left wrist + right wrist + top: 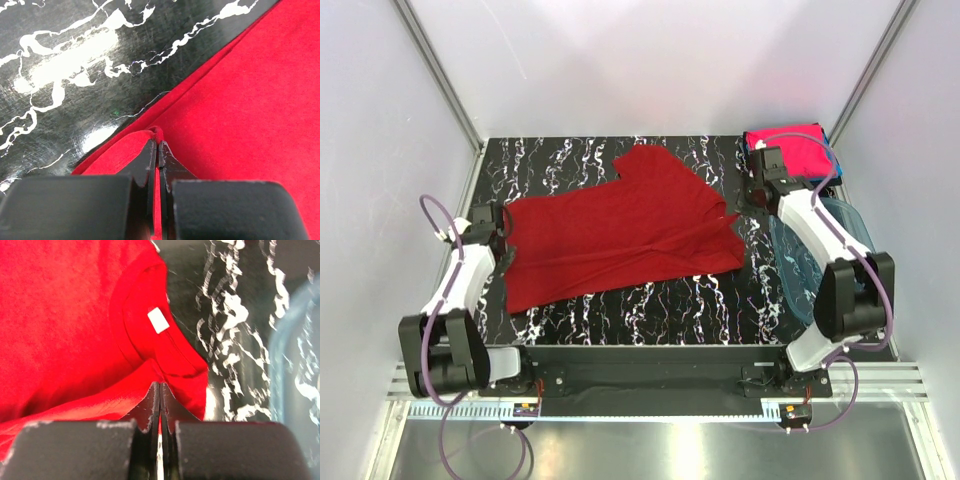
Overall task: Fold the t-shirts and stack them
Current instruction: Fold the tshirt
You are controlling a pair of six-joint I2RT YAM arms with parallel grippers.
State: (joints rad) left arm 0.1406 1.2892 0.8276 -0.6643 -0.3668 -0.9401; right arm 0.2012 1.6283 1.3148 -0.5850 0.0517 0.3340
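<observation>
Both my grippers are clenched on the one dark red t-shirt spread on the table: my left gripper pinches its edge and my right gripper pinches cloth beside the collar. I judge the first fold is in hand, and next I must lift both pinches together and carry them across evenly. Farther right stands one blue tub. At the far corner lies one folded pink t-shirt, atop what looks like one teal-blue t-shirt.
</observation>
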